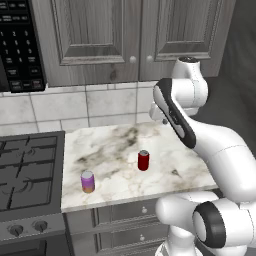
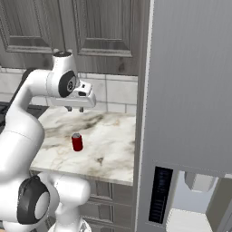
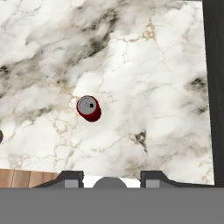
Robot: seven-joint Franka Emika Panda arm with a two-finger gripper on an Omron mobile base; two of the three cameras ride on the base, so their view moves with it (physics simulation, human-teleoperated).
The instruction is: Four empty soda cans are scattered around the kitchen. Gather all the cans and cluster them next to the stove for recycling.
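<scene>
A red soda can [image 1: 143, 160] [image 2: 77, 142] [image 3: 89, 108] stands upright near the middle of the marble counter [image 1: 120, 142]. A purple soda can with an orange band [image 1: 88, 181] stands closer to the counter's front edge, a short way right of the stove [image 1: 27, 175]. My gripper [image 2: 74, 108] [image 3: 113, 177] hangs well above the counter, pointing down, back toward the wall and a little right of the red can. Its fingers are apart and hold nothing. In the hand view the red can lies ahead of the fingertips, to the left.
A black microwave [image 1: 20, 45] hangs over the stove. Dark grey upper cabinets [image 1: 130, 35] run above the tiled wall. A tall grey fridge [image 2: 190, 90] closes off the counter's right end. The counter's front edge drops to drawers [image 1: 125, 215].
</scene>
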